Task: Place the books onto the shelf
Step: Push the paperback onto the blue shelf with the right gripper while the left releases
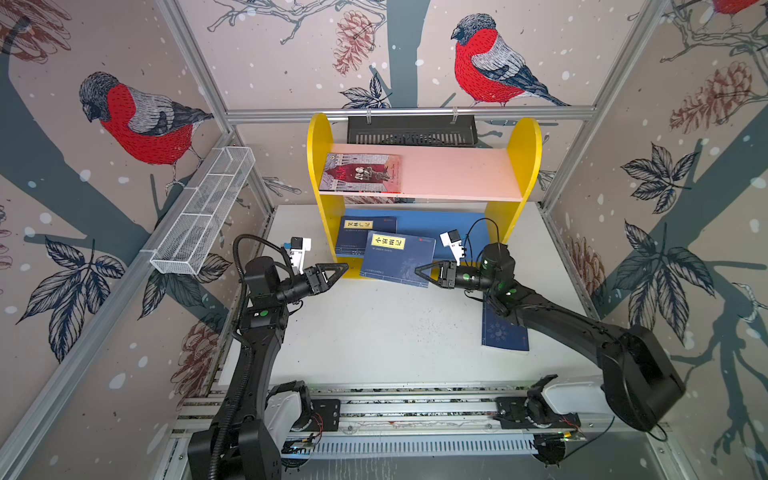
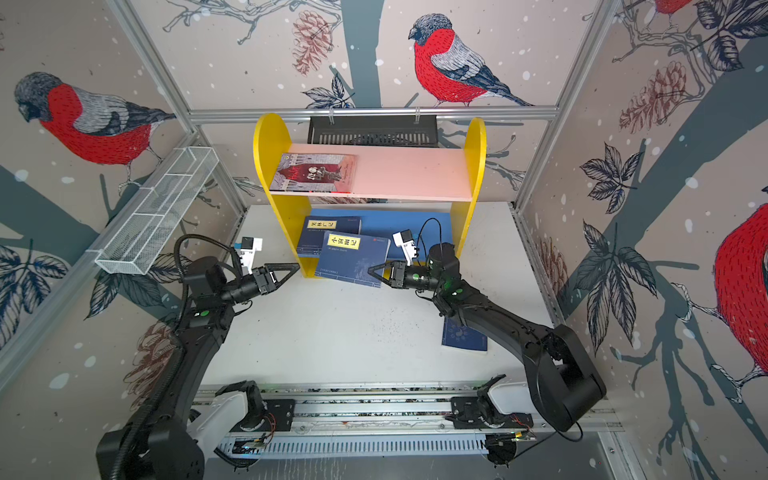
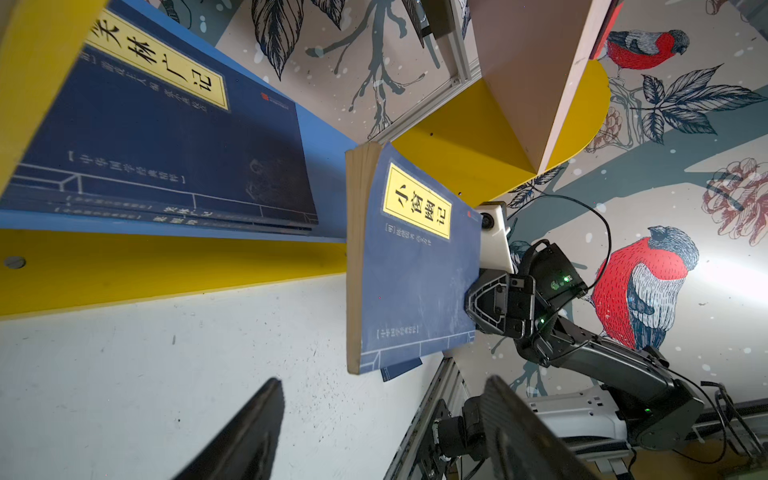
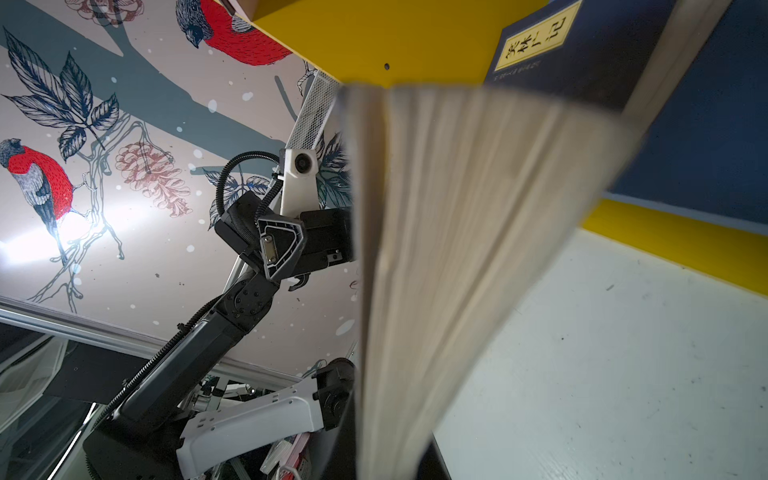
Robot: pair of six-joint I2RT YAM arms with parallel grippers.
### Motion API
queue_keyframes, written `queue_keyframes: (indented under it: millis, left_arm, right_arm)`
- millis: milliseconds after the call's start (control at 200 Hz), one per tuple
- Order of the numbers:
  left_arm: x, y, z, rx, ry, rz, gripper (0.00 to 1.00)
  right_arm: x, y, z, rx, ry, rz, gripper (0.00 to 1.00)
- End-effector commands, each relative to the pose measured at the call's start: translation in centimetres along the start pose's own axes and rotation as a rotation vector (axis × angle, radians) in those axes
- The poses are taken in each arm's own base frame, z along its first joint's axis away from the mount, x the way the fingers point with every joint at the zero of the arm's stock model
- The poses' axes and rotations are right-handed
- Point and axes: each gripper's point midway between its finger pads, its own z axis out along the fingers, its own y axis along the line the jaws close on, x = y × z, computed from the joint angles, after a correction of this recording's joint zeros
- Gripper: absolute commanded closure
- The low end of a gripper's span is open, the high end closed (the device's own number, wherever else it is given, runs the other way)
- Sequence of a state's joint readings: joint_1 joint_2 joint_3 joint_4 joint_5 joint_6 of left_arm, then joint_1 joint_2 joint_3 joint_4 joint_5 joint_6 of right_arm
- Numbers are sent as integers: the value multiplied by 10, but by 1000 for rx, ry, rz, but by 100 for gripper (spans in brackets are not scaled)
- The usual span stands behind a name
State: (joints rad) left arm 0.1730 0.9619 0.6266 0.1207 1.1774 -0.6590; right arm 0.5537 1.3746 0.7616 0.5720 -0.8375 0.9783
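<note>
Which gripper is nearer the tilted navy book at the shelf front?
Right. The right gripper is clamped on the tilted navy book at one edge; the left gripper stands open beside the opposite edge, not touching it.

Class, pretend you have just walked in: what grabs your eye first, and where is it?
The yellow-sided shelf stands at the back middle, an illustrated book flat on its pink upper board. At the front edge of its blue lower board, the right gripper pinches a tilted navy book, the open left gripper facing it.
</note>
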Motion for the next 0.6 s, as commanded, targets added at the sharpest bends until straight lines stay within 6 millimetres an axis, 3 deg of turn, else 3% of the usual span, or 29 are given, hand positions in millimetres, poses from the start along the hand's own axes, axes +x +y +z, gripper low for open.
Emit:
queue_keyframes:
  millis: [0, 595]
  left_arm:
    - [-1, -13, -1, 50, 11, 26, 25]
    - [5, -30, -1, 146, 39, 16, 25]
  right_arm:
    - [-13, 6, 4, -35, -5, -55, 99]
    - [-62, -46, 39, -44, 39, -15, 99]
